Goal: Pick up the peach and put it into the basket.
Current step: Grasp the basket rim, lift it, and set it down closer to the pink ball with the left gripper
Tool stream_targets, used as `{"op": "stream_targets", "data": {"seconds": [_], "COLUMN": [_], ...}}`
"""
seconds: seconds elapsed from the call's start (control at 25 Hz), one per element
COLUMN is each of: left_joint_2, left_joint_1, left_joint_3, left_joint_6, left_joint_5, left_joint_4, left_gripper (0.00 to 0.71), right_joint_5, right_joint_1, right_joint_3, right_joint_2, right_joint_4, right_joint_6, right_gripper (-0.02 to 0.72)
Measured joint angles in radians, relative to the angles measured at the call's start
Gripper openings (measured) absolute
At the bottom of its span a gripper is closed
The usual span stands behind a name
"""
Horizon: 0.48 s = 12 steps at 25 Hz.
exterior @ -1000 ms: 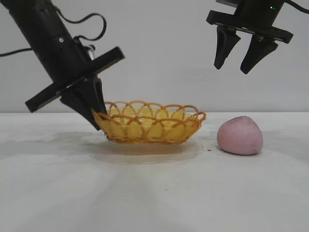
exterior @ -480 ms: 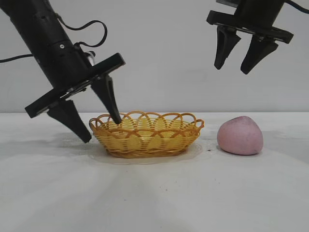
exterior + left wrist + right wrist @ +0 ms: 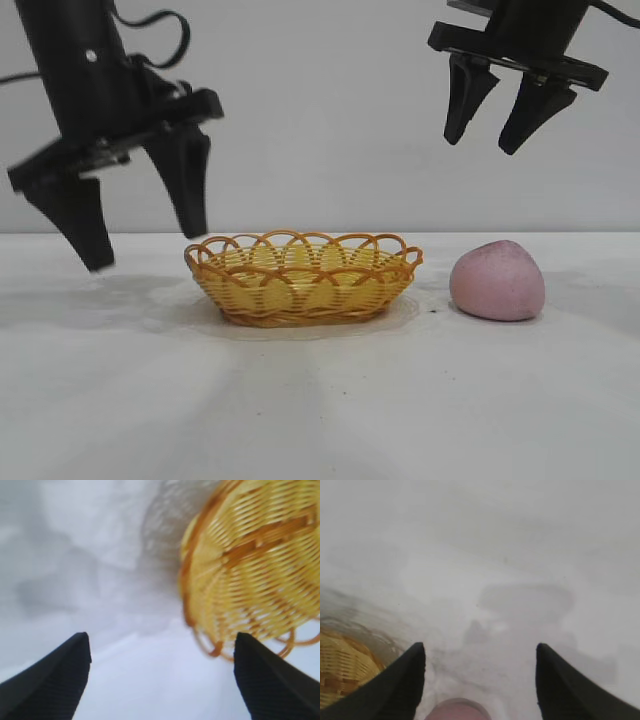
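The dusty-pink peach (image 3: 497,281) sits on the white table to the right of the basket, a small gap between them. The yellow wicker basket (image 3: 303,277) with an orange looped rim stands flat at the middle and holds nothing that shows. My left gripper (image 3: 145,250) is open and empty, just left of the basket and slightly above the table. In the left wrist view the basket (image 3: 255,575) lies past one fingertip (image 3: 265,675). My right gripper (image 3: 484,145) is open and empty, high above the peach. The right wrist view shows the peach's top (image 3: 457,710) between the fingers and the basket's edge (image 3: 342,667).
The white table (image 3: 320,400) runs wide in front of and beside the objects. A plain grey wall stands behind. A faint damp-looking mark surrounds the basket's base (image 3: 400,315).
My left gripper let go of the basket's left rim, opened wide and moved up and to the left. The basket settled flat from its tilt. The right gripper and the peach have not moved.
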Motion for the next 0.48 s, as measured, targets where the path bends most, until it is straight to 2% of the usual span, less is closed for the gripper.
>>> {"op": "stream_targets", "data": {"seconds": [0.24,0.48], "left_joint_2": [-0.004,-0.004], "left_joint_1": [0.000,0.000], "left_joint_3": [-0.133,-0.176], "left_joint_6": [-0.002,-0.002], "left_joint_5": [0.089,0.125], "left_joint_4": [0.156,0.412], "left_gripper": [0.521,0.521], "right_joint_5": [0.000,0.000], "right_joint_1": [0.000,0.000], "right_joint_3": [0.000,0.000], "right_joint_2": [0.000,0.000], "right_joint_4": [0.000,0.000], "right_joint_6": [0.000,0.000], "right_gripper": [0.403,0.403]}}
